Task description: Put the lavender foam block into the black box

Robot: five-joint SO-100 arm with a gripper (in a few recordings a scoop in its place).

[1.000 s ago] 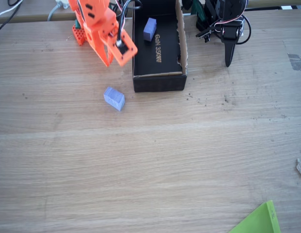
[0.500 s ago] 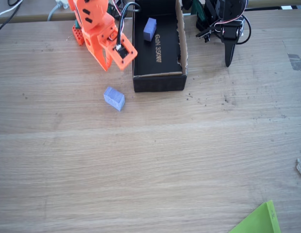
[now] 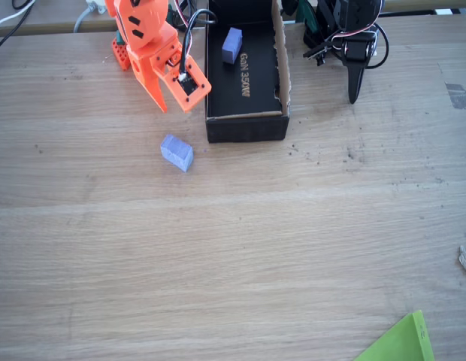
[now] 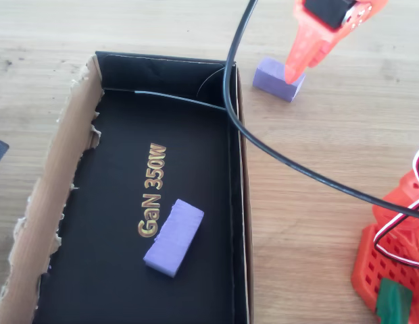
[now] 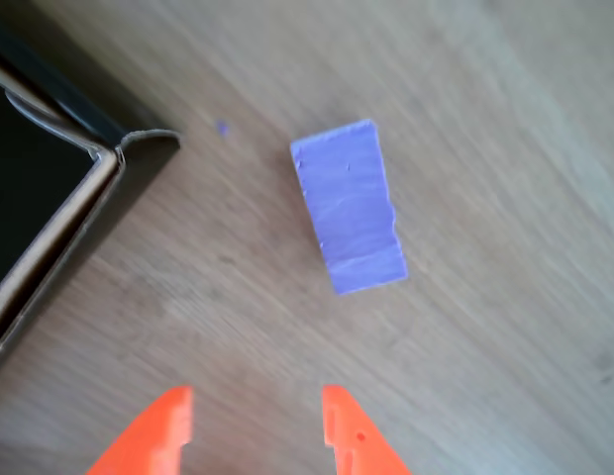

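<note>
- The block [image 3: 177, 153] lies flat on the table [image 3: 233, 248], left of centre in the fixed view, just off the box's near left corner and apart from it.
- In the wrist view the block [image 5: 349, 206] sits mid-frame, ahead of the orange fingertips [image 5: 349, 430] and a little right of the gap between them.
- The gripper [image 3: 175, 96] hangs above the table in the upper left of the fixed view, between the block and the arm's base, jaws spread and holding nothing.
- The box [image 3: 281, 83] stands at top centre, open, with a second, slimmer block [image 3: 231, 45] already lying inside beside the gold lettering.
- My reading: nothing of the task is done yet. Descent, grasp, carry and drop all remain.
</note>
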